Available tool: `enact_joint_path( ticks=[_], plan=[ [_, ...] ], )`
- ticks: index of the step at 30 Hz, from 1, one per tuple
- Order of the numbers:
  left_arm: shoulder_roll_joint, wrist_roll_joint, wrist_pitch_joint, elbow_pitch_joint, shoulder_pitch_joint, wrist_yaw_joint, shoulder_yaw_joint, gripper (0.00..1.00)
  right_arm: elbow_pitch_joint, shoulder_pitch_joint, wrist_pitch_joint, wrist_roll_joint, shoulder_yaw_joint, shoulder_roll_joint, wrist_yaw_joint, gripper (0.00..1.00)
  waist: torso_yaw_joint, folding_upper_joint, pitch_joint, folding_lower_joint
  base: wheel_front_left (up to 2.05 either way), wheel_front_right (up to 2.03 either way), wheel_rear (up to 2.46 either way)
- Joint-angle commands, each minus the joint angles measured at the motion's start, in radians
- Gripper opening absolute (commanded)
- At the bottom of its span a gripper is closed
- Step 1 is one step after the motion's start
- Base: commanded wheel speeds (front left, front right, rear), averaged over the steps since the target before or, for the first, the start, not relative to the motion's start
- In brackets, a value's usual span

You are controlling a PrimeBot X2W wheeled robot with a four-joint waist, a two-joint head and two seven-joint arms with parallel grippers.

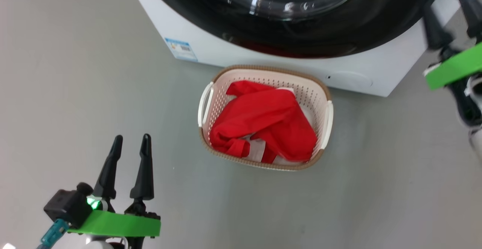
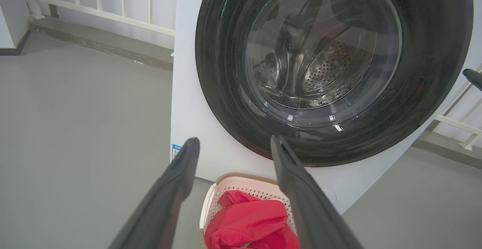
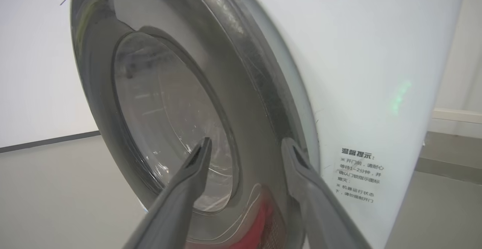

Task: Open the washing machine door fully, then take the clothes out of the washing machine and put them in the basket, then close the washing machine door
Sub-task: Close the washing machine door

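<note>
Red clothes (image 1: 263, 124) heaped in the basket (image 1: 324, 87) on the floor (image 1: 75, 90) just before the washing machine (image 1: 226, 49), washing machine door (image 1: 339, 34) shut against its front, left tool (image 1: 132, 138) open and empty, right tool (image 3: 247, 140) fingers spread, empty, near the door's rim

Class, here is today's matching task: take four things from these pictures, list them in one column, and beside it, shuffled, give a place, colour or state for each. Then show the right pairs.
Column one:
1 door
2 clothes
3 basket
4 left claw

Column two:
a open, holding nothing
b red, lying in the basket
c shut against the washing machine
d standing on the floor in front of the washing machine

Pairs: 1-c, 2-b, 3-d, 4-a
</note>
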Motion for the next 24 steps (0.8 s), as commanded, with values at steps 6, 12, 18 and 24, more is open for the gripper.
enact_joint_path(
  ticks=[6, 12, 18, 24],
  plan=[
    [0.042, 0.013, -0.009, -0.012, 0.019, -0.003, 0.043, 1.00, -0.077, 0.112, -0.005, -0.021, -0.012, 0.024, -0.002, 1.00, -0.048, 0.0000, -0.077, 0.0000, 0.00, 0.00, 0.00],
    [0.059, 0.016, -0.009, -0.009, 0.032, -0.003, 0.051, 1.00, -0.122, 0.191, -0.005, -0.039, -0.038, 0.053, -0.002, 1.00, -0.095, 0.0000, -0.113, 0.0000, 0.00, 0.00, 0.00],
    [0.071, 0.020, -0.009, -0.003, 0.038, -0.003, 0.057, 1.00, -0.152, 0.262, -0.005, -0.040, -0.053, 0.088, -0.002, 1.00, -0.142, 0.0000, -0.145, 0.0000, 0.00, 0.00, 0.00],
    [0.082, 0.021, -0.009, 0.001, 0.043, -0.003, 0.065, 1.00, -0.180, 0.322, -0.005, -0.047, -0.057, 0.121, -0.002, 1.00, -0.186, 0.0000, -0.176, 0.0000, 0.00, 0.00, 0.00]
  ],
)
